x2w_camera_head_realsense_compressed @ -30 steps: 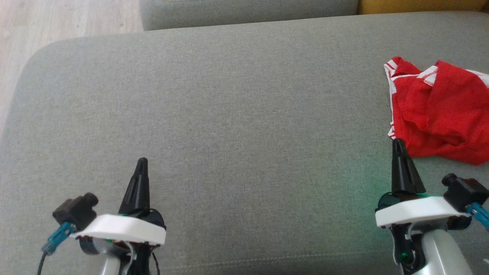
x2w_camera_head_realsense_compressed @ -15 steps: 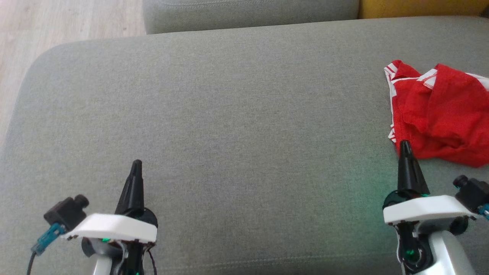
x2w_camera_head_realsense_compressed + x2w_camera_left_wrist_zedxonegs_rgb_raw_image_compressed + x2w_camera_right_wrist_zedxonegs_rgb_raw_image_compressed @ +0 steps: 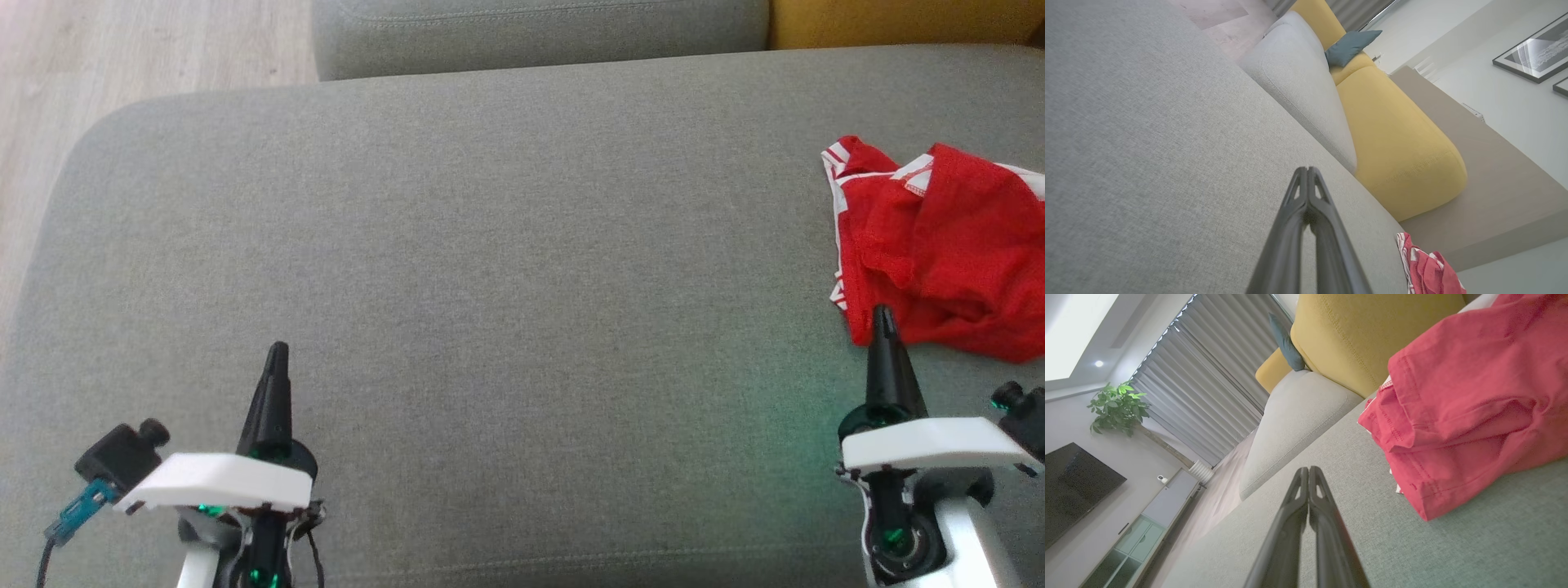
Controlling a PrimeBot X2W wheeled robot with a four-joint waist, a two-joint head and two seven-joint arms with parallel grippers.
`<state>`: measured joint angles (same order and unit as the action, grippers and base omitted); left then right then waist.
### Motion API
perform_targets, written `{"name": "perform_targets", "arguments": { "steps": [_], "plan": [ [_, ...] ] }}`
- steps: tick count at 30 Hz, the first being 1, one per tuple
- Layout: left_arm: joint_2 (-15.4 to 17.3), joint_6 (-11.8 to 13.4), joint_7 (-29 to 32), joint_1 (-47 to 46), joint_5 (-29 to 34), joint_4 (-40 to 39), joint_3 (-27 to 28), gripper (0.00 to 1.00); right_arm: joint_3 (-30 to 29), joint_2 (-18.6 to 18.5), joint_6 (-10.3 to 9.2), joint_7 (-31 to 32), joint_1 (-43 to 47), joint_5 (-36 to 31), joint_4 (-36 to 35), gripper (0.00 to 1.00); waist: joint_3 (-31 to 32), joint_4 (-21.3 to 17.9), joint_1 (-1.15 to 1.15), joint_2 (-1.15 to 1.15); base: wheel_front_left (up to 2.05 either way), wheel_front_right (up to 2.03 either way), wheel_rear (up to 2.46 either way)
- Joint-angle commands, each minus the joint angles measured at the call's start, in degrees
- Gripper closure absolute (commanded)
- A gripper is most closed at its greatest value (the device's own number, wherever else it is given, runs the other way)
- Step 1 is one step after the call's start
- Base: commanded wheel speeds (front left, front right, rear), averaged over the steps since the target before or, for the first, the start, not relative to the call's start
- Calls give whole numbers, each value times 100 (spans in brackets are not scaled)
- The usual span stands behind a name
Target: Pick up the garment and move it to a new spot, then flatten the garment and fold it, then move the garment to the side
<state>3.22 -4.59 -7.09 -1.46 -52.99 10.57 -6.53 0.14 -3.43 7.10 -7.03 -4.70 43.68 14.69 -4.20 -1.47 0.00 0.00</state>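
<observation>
The garment [image 3: 939,245] is red with white stripes and lies crumpled at the right side of the grey sofa cushion [image 3: 490,286]. It also appears as the red garment [image 3: 1470,400] in the right wrist view and the garment [image 3: 1429,269] low right in the left wrist view. My right gripper [image 3: 880,314] is shut and empty, its tip at the garment's near edge. My left gripper [image 3: 277,353] is shut and empty over bare cushion at the lower left. The shut left gripper [image 3: 1306,169] and right gripper [image 3: 1306,469] show their fingers pressed together.
Behind the cushion stand a grey sofa back [image 3: 539,33] and a yellow sofa section [image 3: 898,20]. Wooden floor [image 3: 122,57] lies beyond the cushion's rounded left corner. A teal pillow [image 3: 1351,45] rests on the yellow sofa.
The head camera has tilted, so the whole scene slid down. Both grippers have moved slightly apart; the garment lies as before.
</observation>
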Motion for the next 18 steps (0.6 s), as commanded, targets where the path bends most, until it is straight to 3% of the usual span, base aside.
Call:
{"name": "perform_targets", "arguments": {
  "steps": [1, 18],
  "plan": [
    [90, -49, 30, -266, -174, -150, 161, 100, 24, -103, 18, 37, -162, 215, -173, 100, 10, 4, 0, 0, 0, 0, 0],
    [111, -109, 303, -311, -1168, -31, 374, 100, -73, -117, 23, 304, -152, 1434, -151, 100, 107, 40, 0, 0, 0, 0, 0]
  ]
}}
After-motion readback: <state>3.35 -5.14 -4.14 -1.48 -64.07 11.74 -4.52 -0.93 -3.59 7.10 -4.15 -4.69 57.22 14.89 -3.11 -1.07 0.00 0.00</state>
